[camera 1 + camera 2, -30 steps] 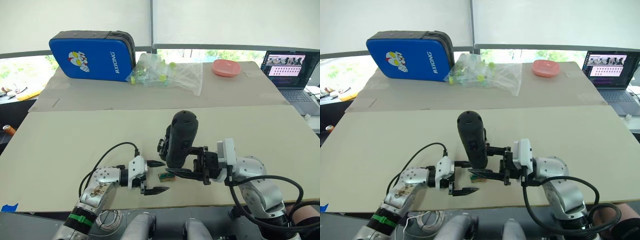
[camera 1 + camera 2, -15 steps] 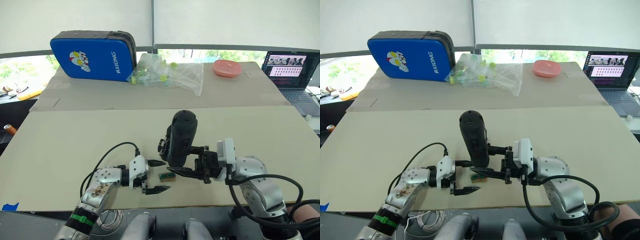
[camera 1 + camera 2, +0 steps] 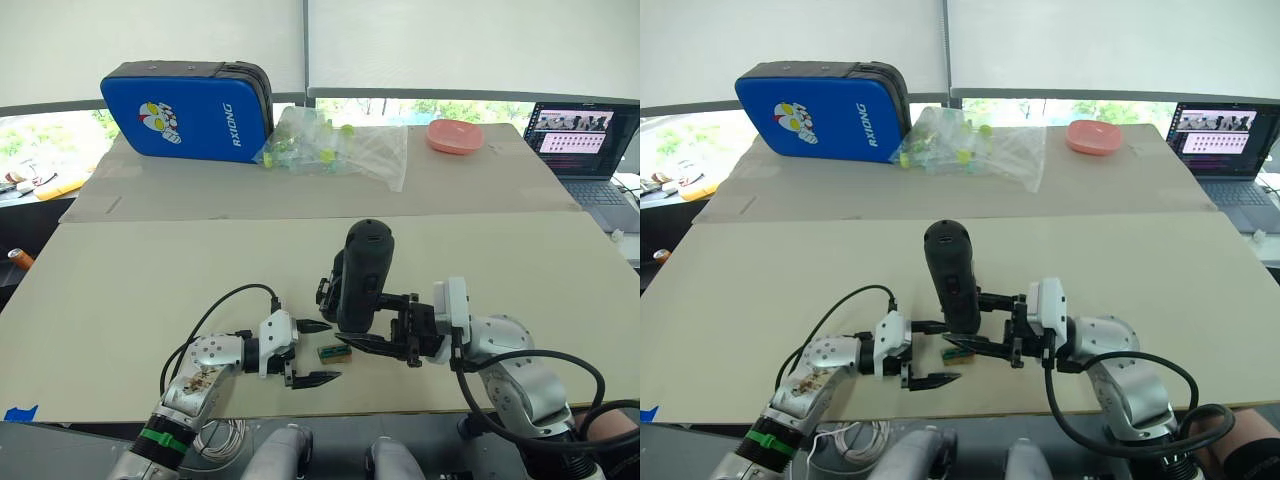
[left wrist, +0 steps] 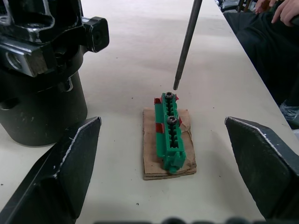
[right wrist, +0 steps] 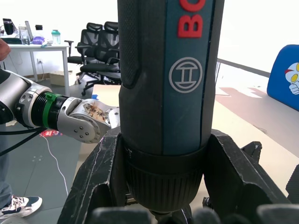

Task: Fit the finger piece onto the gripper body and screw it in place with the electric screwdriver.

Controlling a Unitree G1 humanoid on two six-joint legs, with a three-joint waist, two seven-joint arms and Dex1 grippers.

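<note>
Right gripper (image 3: pixel 985 325) clamps electric screwdriver (image 3: pixel 950 277) low on barrel — rigid, top-heavy, keep it vertical. Left gripper (image 3: pixel 312 352) spread, empty.

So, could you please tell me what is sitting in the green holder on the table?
The green holder carries two screws in its slots nearest the screwdriver bit, whose tip hovers over the end one. The other slots look empty; brown card lies beneath.

Beige table (image 3: pixel 150 280) carries a green block (image 4: pixel 170 133).
</note>
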